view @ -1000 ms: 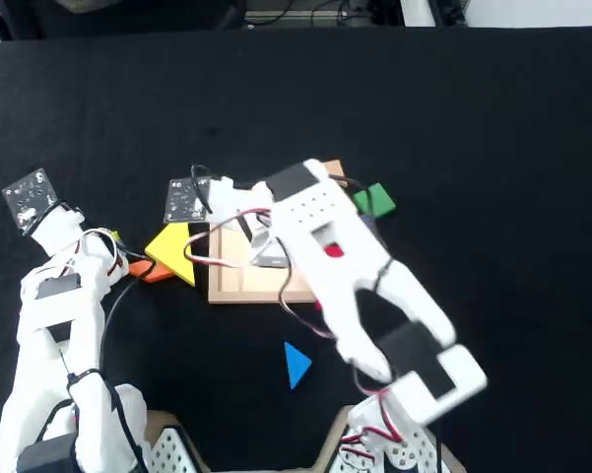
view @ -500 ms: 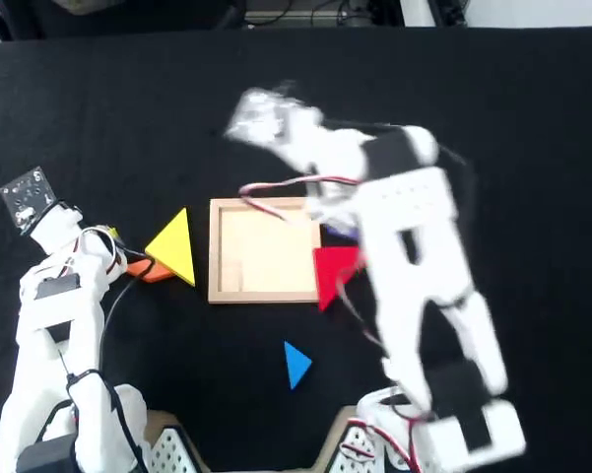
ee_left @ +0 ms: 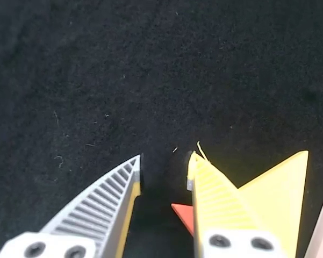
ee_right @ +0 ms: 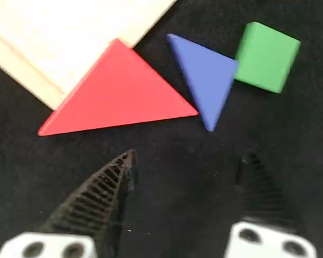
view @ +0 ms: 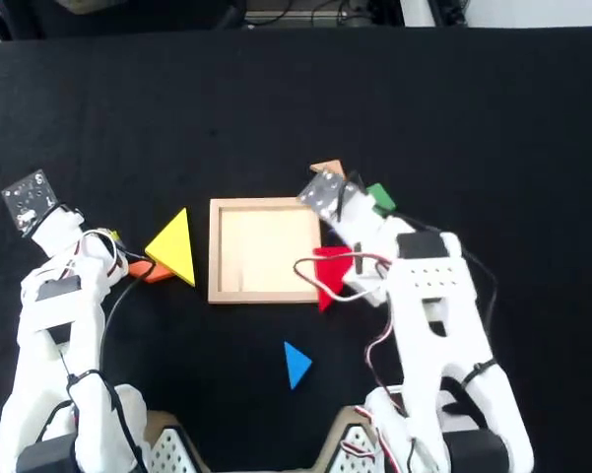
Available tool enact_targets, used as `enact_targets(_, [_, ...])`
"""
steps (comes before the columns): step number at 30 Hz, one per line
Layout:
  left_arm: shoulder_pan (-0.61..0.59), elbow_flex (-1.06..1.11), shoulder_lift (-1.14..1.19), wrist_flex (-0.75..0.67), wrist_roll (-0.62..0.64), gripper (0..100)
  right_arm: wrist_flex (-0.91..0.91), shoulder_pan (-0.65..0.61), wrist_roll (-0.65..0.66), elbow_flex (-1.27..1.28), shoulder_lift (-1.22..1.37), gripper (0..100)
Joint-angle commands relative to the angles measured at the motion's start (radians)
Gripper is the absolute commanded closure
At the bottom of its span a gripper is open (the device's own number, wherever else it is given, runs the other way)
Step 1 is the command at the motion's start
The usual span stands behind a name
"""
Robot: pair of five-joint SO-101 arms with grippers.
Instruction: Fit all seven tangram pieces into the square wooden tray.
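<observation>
The square wooden tray [view: 265, 204] lies near the middle of the black table [view: 473, 108], its pale floor bare, and every piece in sight lies on the cloth around it. At the tray's 9 o'clock a yellow triangle [view: 174, 248] sits just beside the rim, a narrow strip of black between them. An orange piece [view: 151, 270] is tucked against that triangle's outer corner, toward 8 o'clock. The left gripper [ee_left: 165, 161] hangs over this spot with its two fingers released, a modest gap between the tips and nothing in it. In its wrist view the yellow finger [ee_left: 209, 188] overlaps the yellow triangle, and a sliver of the orange piece peeks out between the fingers (whether the finger touches either piece, I cannot tell). At the tray's 4 o'clock a red triangle [view: 332, 271] lies by the rim, and in the right wrist view one corner of it meets the tray's edge. A violet-blue triangle [ee_right: 204, 75] lies between the red one and a green square [view: 379, 198], with its corners close to both. The green square sits at about 2 o'clock from the tray. A tan piece [view: 327, 168] shows at 1 o'clock, just past the tray's corner. The right gripper [ee_right: 189, 158] hangs above bare cloth just short of the red and violet-blue triangles, its black fingers spread wide and holding nothing. A small bright blue triangle [view: 296, 364] lies alone at about 6 o'clock, well apart from the tray and between the two arm bases.
</observation>
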Motion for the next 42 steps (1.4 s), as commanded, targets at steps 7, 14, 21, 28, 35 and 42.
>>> enact_targets(7, [-0.002, -0.010, -0.003, -0.018, 0.005, 85, -0.003, -0.014, 0.147, 0.039, 0.088, 98.2])
enact_targets(14, [-0.002, -0.008, -0.003, -0.018, 0.005, 85, -0.120, -0.049, 0.143, 0.004, 0.260, 98.3])
enact_targets(21, [-0.001, -0.012, -0.003, -0.018, 0.005, 85, -0.115, -0.207, 0.032, -0.116, 0.351, 98.6])
enact_targets(28, [-0.001, -0.012, -0.003, -0.018, 0.005, 85, -0.114, -0.342, -0.002, -0.206, 0.338, 98.6])
enact_targets(35, [-0.001, -0.012, -0.003, -0.018, 0.005, 85, -0.054, -0.339, -0.054, -0.294, 0.306, 98.6])
enact_targets(42, [0.001, -0.013, -0.003, -0.018, 0.005, 85, -0.048, -0.120, 0.029, -0.260, 0.292, 85.1])
